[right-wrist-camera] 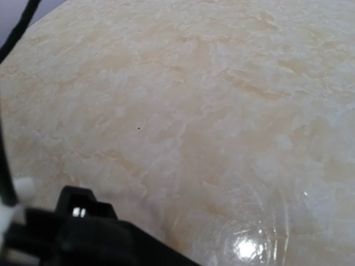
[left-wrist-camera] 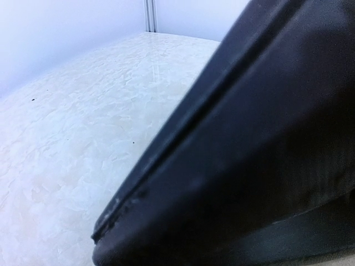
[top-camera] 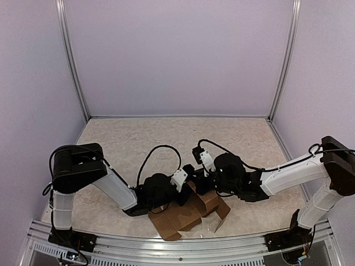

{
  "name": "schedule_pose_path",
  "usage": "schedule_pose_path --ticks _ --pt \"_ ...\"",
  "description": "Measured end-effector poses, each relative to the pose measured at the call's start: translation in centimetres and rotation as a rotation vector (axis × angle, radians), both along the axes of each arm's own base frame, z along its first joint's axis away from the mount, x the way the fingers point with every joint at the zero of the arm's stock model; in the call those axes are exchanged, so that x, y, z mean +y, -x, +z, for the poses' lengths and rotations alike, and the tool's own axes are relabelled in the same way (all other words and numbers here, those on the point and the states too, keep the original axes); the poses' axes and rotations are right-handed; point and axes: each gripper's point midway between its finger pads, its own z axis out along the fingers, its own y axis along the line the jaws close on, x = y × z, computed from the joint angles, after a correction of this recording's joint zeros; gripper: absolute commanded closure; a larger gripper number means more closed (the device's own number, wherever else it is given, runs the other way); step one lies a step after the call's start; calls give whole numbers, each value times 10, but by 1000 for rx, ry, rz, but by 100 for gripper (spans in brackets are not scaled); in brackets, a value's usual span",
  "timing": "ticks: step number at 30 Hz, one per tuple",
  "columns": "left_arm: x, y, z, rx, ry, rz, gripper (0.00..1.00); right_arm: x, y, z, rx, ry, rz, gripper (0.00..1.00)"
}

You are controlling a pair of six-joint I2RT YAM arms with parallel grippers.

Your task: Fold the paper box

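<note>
The paper box (top-camera: 187, 215) sits on the bench (top-camera: 166, 138) with some flaps up, right below the left end effector (top-camera: 187, 188) and right end effector (top-camera: 201, 183), which meet at its far edge. The left one is partly open and the right one is shut; honestly can't tell whether they've got hold of any cardboard.

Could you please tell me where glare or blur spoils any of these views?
Right wrist: a bright glare spot on the table, lower right. Left wrist: an out-of-focus dark shape fills the right half. Top external: evenly lit, the paper box reasonably sharp.
</note>
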Motion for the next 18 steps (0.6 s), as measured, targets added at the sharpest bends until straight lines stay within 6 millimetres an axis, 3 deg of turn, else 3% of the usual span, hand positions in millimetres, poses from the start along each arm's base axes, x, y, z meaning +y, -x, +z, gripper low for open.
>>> schedule_pose_path --ticks 4,9,18 --pt "-2 -1 0 -5 16 2 78 0 0 0 3 -2 -1 100" --pt "-3 -1 -2 -6 34 3 99 0 0 -1 9 -7 -7 100" --pt "-3 -2 -1 -10 45 7 100 -2 0 1 23 -23 -20 100"
